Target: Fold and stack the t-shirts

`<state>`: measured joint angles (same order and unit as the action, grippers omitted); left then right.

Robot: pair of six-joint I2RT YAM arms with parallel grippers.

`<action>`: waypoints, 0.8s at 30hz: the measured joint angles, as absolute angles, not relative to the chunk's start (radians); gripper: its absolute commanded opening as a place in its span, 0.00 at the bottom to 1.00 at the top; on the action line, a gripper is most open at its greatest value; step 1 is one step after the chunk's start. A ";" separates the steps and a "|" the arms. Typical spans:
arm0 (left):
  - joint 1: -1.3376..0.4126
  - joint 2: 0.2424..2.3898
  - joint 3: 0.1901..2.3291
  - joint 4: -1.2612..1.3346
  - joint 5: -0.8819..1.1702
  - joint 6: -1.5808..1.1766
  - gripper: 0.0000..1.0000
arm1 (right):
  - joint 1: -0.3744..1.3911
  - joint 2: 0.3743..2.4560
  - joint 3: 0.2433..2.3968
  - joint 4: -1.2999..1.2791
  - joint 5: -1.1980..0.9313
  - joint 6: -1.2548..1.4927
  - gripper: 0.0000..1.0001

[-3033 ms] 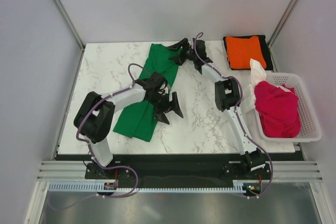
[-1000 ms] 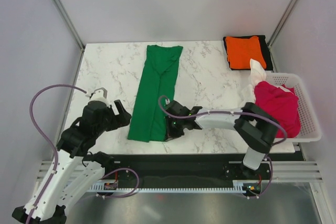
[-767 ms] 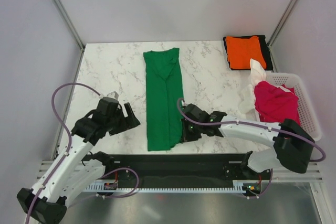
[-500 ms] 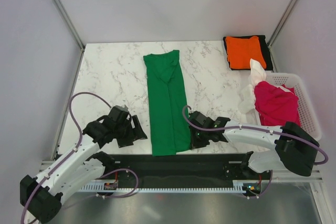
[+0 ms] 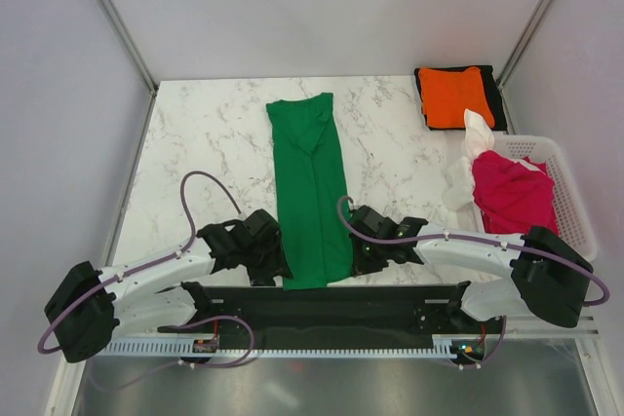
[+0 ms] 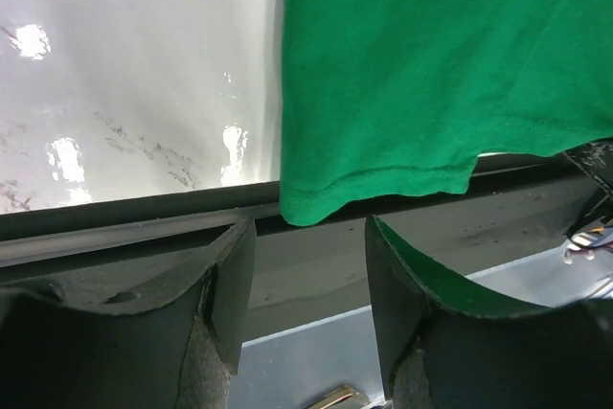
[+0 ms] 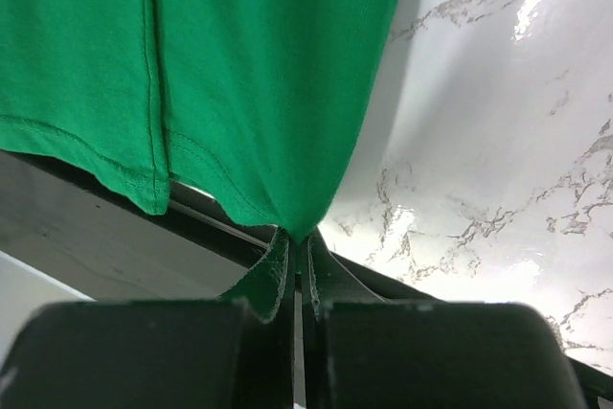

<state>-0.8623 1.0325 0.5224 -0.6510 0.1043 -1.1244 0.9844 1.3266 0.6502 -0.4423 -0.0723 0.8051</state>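
Observation:
A bright green t-shirt [image 5: 310, 182], folded into a long strip, lies down the middle of the table, and its near hem [image 6: 383, 179] hangs over the front edge. My right gripper [image 5: 358, 258] is shut on the hem's right corner [image 7: 297, 222]; the cloth is pinched between its fingertips. At the hem's left corner, my left gripper [image 5: 276, 265] is low, its jaws apart. The cloth tip sits just beyond its fingertips [image 6: 308, 225], not between them. An orange t-shirt [image 5: 455, 94] lies folded on a black one [image 5: 495, 94] at the back right.
A white slotted basket [image 5: 575, 231] at the right edge holds a crimson red t-shirt [image 5: 514, 202], and a white t-shirt [image 5: 468, 158] drapes over its left rim. The dark front rail [image 6: 383, 237] runs just under the hanging hem.
My left arm has swung down and right to the hem's left corner, its jaws narrowing. The right gripper dragged the hem to the front edge, straightening the shirt, then held still.

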 measured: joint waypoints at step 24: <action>-0.899 1.206 0.553 -0.607 0.054 -1.185 0.02 | 0.984 1.327 0.650 -0.426 -0.073 0.788 0.00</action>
<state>-0.8993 1.2064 0.5526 -0.6067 0.0544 -1.1847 0.9844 1.3270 0.6502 -0.4259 -0.0731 0.7883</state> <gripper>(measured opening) 0.044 0.013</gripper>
